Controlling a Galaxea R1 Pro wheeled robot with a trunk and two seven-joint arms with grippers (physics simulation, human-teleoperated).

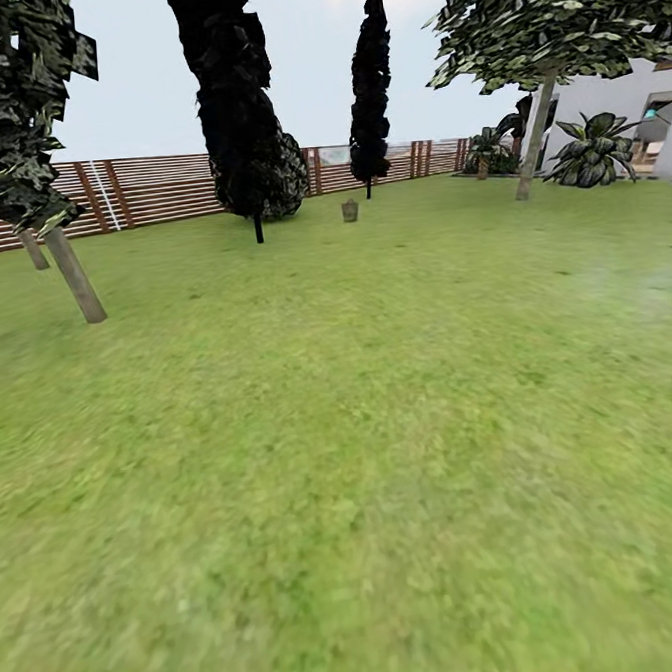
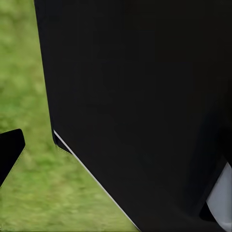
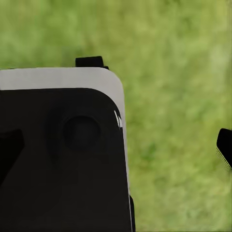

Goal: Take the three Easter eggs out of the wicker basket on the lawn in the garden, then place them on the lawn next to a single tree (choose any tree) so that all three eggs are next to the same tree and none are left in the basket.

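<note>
Brown and tiny with distance, the wicker basket [image 1: 350, 210] stands upright on the lawn [image 1: 364, 454] far ahead, in front of the fence and between the two dark narrow trees; whether any eggs lie in it is too small to tell.

Green mottled grass runs from the foreground to the fence, blurred close up.

Dark narrow tree [image 1: 239, 102], left of the basket, thin stem at its foot, a round dark bush just beside it. Second dark narrow tree [image 1: 369, 83], right of the basket and further back.

Leafy tree with pale trunk [image 1: 536, 137], at the right, near the white house [image 1: 620, 96]; broad-leaved plants [image 1: 592, 150] at the house wall. Another leafy tree with leaning trunk [image 1: 74, 274], at the left.

Slatted wooden fence [image 1: 155, 188], brown, across the back.

Left hand: black robot bodywork [image 2: 140, 106] fills most of the wrist camera, one dark fingertip [image 2: 9, 150] at the edge over grass; opening cannot be told.

Right hand: black and white bodywork [image 3: 63, 150] close by, a dark fingertip [image 3: 225, 145] at the far edge, grass between; opening cannot be told. Nothing seen held by either.
</note>
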